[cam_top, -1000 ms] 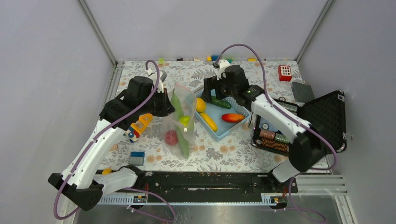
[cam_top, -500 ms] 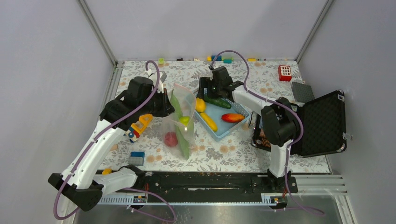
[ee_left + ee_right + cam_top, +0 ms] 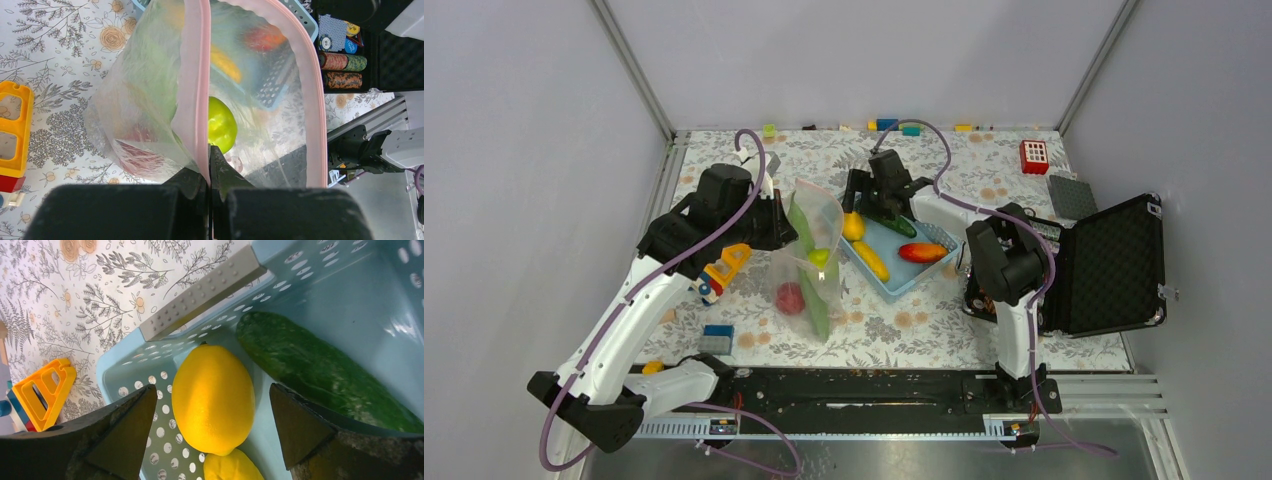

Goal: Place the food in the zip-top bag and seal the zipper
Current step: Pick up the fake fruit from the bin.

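The clear zip-top bag [image 3: 816, 262] stands open at mid table. My left gripper [image 3: 778, 226] is shut on its pink zipper [image 3: 197, 75], and the left wrist view shows the jaws [image 3: 209, 150] pinching the strip. A green fruit [image 3: 221, 125], a red apple [image 3: 791, 296] and a long green pod [image 3: 820, 302] lie inside the bag. My right gripper [image 3: 865, 208] is open and low in the blue basket [image 3: 904, 288]. In the right wrist view [image 3: 211, 390] its fingers straddle the yellow lemon [image 3: 213, 397] without touching it. The cucumber [image 3: 320, 370], banana [image 3: 871, 260] and red-orange fruit [image 3: 922, 252] lie beside the lemon.
An open black case [image 3: 1114, 265] with poker chips stands at the right. A yellow toy truck [image 3: 724, 268] and a blue block [image 3: 717, 338] lie left of the bag. A red block [image 3: 1034, 156] and a grey plate [image 3: 1072, 195] sit at the back right. A grey handle is set in the basket rim.
My right gripper has swung left along the basket and come down over the lemon, still open. My left gripper and the bag have not moved.
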You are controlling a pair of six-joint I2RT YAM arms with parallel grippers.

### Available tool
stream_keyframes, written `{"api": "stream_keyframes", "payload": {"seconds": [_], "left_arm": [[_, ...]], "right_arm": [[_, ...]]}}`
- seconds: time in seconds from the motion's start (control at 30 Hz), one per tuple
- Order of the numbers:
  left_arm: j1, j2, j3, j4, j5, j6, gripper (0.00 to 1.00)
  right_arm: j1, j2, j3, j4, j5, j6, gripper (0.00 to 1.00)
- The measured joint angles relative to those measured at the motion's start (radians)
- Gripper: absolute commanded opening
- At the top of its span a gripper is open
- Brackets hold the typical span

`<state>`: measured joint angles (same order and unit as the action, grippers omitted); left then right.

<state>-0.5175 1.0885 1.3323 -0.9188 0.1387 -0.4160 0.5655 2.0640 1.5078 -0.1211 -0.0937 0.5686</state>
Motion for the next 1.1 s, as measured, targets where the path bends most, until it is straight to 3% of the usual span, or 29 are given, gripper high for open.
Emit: {"api": "stream_keyframes", "payload": {"seconds": [0.43,0.8,1.1], "left_arm": [[0.003,0.000,-0.002,0.000,0.002,0.000,0.00],[0.012,0.008,-0.002,0.001,0.021,-0.003,0.00],[0.012,0.008,-0.019,0.023,0.060,-0.003,0.00]], "right_arm": [[0.023,0.074,0.011,0.000,0.028,0.060,0.82],[0.029,0.068,-0.014,0.040,0.052,0.085,0.51],[0.030,-0.127,-0.200,0.102,0.117,0.054,0.41]]}}
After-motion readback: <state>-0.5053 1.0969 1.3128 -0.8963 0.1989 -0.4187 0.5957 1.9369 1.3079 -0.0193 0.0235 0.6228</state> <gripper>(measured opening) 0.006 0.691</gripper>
